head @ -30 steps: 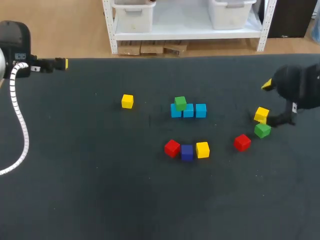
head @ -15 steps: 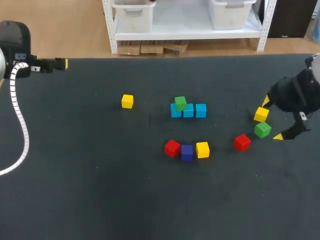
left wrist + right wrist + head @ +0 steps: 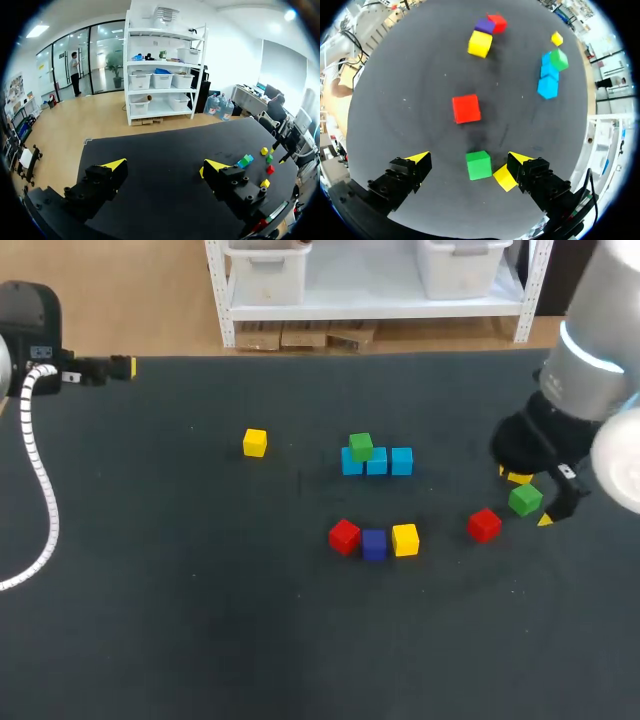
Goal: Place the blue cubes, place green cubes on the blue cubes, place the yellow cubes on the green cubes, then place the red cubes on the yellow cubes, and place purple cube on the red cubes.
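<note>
- R end effector [image 3: 469, 159] open, fingers either side of green cube [image 3: 479, 165], not touching; yellow cube [image 3: 504, 177] just beside it.
- L end effector [image 3: 162, 167] open, at worktop [image 3: 165, 145] edge, well apart.

A black cloth-covered table [image 3: 200, 640] fills most of the head view. Past its far edge, along the top of the frame, lies a light wooden floor [image 3: 140, 300]. At upper middle, a white metal shelf unit [image 3: 372, 310] holds pale plastic bins [image 3: 265, 270].
</note>
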